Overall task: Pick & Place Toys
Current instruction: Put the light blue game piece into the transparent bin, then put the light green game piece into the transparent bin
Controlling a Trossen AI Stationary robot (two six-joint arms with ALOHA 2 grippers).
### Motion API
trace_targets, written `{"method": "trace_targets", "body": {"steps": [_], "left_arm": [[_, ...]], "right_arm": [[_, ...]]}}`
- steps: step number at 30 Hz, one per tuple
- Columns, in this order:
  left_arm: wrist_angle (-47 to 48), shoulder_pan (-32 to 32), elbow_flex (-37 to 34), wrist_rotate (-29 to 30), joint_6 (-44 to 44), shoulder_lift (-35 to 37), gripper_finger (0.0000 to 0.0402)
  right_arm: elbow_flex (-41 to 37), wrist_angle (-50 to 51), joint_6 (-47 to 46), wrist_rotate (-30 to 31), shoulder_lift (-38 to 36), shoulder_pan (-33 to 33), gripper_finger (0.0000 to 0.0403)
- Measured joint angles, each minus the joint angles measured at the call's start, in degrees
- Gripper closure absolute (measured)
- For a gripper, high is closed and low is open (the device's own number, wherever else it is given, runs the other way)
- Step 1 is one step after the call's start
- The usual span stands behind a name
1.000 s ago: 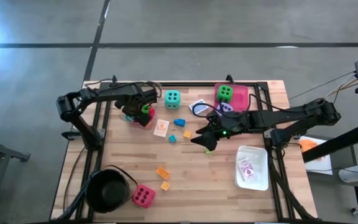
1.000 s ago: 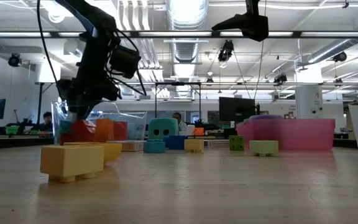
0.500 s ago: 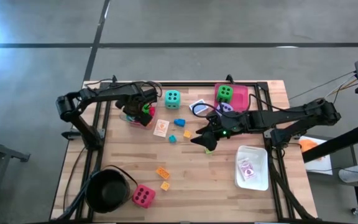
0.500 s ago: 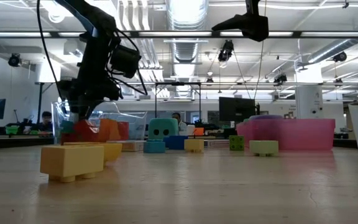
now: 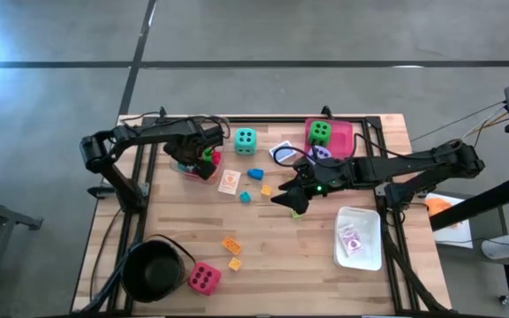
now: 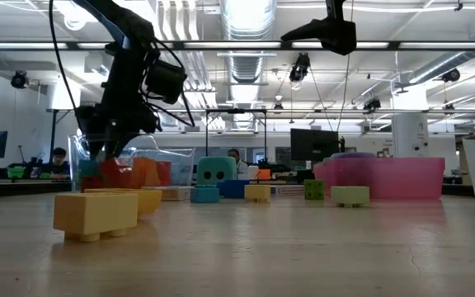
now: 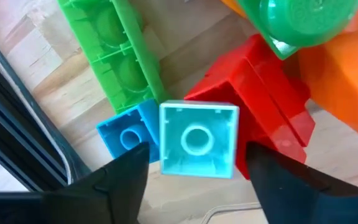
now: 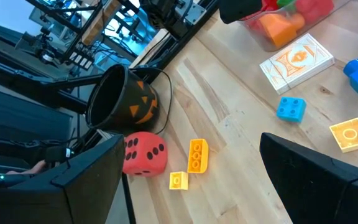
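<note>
My left gripper (image 7: 194,158) stands open, pointing down into the clear tray (image 5: 184,170) at the far left. A light teal block (image 7: 197,140) lies between its fingers, apart from both, on a pile of blue, green (image 7: 123,56) and red (image 7: 260,106) blocks. My right gripper (image 5: 292,196) hangs open above the table's middle, holding nothing. A teal die (image 5: 245,139) sits right of the clear tray, and a green die (image 5: 320,132) in the pink tray (image 5: 345,134). The pink-red die (image 5: 203,278) lies near the front. A card (image 5: 228,181) and small blocks (image 5: 255,174) lie between.
A round black pot (image 5: 153,269) stands at the front left next to the pink-red die. A white tray (image 5: 359,237) lies at the right edge. Orange blocks (image 5: 231,246) sit near the front. Bare wood shows between the pot and the white tray.
My left gripper has opened over the clear tray while its arm has stayed in place.
</note>
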State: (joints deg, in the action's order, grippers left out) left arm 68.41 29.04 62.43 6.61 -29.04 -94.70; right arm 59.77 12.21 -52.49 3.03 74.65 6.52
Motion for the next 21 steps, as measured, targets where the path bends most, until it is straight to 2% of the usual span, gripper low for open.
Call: {"method": "trace_targets", "body": {"steps": [9,16,21], "left_arm": [[0.9,0.0,0.0,0.0,0.3,1.0,0.0080],[0.9,0.0,0.0,-0.2,0.1,5.4,0.0074],[0.9,-0.6,0.6,-0.9,-0.8,9.1,0.0074]], "right_arm": [[0.0,0.0,0.0,0.0,0.0,0.0,0.0039],[0.0,3.7,0.1,0.0,0.1,0.0,0.0039],[0.0,11.5,2.8,0.1,0.1,0.0,0.0039]]}}
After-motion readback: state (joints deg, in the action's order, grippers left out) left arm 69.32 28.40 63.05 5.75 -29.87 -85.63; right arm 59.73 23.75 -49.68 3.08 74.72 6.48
